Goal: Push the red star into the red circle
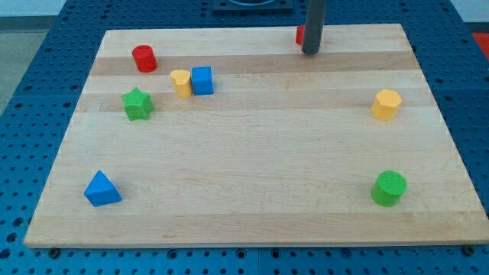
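The red circle (144, 58) is a short red cylinder near the board's top left. The red star (300, 35) shows only as a small red sliver at the view's top centre, mostly hidden behind the rod. My tip (310, 53) rests on the board just right of and below that sliver, touching or almost touching it. The red star lies far to the right of the red circle.
A yellow block (180, 82) and a blue cube (202, 80) sit side by side below and right of the red circle. A green star (137, 104), blue triangle (101, 189), yellow hexagon (386, 104) and green cylinder (390, 188) also lie on the wooden board (252, 153).
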Available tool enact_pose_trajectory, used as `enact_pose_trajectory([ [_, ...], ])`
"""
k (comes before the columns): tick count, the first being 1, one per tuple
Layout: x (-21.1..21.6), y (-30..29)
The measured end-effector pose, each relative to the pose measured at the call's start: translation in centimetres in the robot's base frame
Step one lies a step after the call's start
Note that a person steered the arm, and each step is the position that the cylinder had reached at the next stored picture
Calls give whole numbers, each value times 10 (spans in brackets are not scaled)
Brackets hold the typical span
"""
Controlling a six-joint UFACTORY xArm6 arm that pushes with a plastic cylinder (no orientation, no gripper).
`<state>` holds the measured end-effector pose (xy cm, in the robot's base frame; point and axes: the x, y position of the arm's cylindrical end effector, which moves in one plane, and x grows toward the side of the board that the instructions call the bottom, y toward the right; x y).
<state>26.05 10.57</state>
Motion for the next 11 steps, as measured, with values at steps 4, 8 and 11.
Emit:
enact_pose_trajectory([
  [4, -30, 41],
  [8, -43, -304],
  [11, 18, -228],
])
